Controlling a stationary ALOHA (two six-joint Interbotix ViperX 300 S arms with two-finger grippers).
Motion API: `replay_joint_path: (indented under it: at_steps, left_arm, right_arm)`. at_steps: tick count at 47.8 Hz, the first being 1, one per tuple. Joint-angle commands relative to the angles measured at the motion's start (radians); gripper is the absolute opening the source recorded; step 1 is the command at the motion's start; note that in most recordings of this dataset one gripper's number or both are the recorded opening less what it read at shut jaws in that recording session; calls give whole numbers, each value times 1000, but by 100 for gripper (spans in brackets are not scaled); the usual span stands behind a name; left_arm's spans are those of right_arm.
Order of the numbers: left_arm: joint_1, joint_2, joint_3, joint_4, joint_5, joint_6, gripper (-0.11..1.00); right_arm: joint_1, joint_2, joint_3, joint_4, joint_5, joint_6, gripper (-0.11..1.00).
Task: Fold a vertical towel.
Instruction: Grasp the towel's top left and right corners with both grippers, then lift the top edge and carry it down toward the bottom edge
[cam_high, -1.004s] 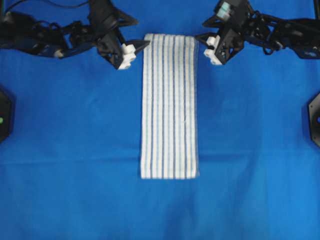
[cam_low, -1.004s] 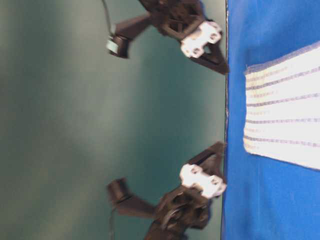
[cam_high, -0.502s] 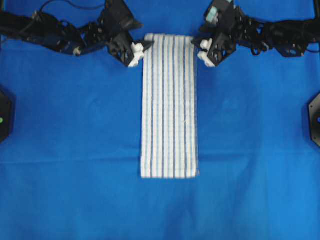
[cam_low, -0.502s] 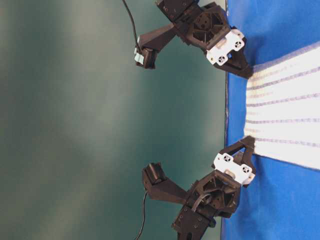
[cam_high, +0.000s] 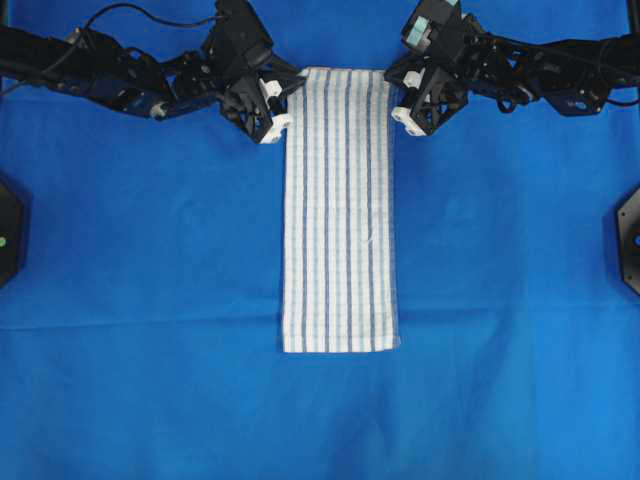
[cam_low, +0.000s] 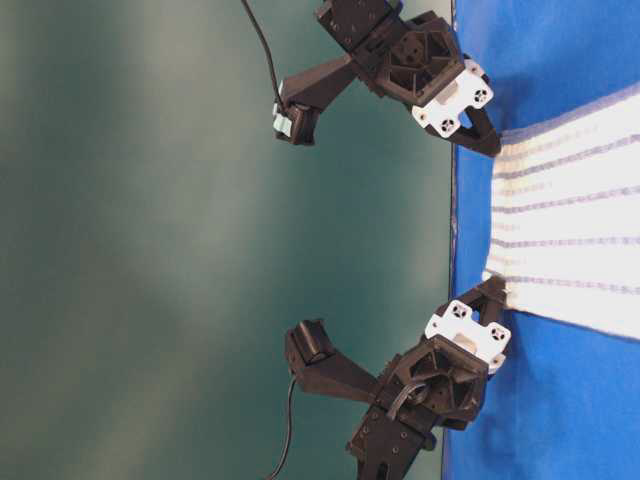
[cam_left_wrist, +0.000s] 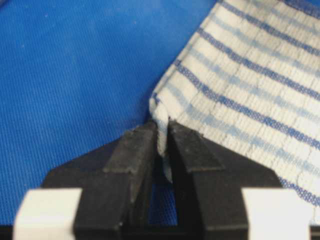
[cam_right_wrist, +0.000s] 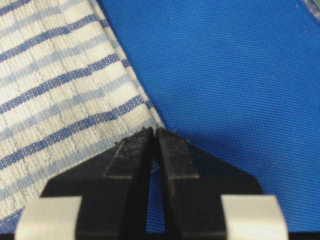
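On the blue cloth the towel lies flat and lengthwise. The left gripper is pinched onto its far left corner, and the right gripper is pinched onto its far right corner.

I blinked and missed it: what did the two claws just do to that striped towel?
Both came in from the sides and pinched shut: the left gripper and the right gripper each on a top corner of the towel. The towel stayed flat on the blue cloth.

Both black arms reach inward; the left gripper and right gripper each pinch a corner of the white striped woven towel.
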Motion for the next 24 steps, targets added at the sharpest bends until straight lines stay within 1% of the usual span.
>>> replay_joint_path:
  at_steps: [1, 8, 14, 24]
  left_arm:
    - [3, -11, -6, 0, -2, 2, 8]
    - [3, -26, 0, -2, 3, 3, 8]
    - [5, -69, -5, -2, 18, 6, 8]
    - [37, -129, -21, -2, 25, 21, 8]
  right_arm:
    - [0, -11, -14, 0, -2, 2, 6]
    - [-6, -20, -25, 0, 5, 5, 6]
    - [-12, -60, -25, 0, 5, 5, 6]
    - [-61, -124, -32, -5, 9, -5, 6]
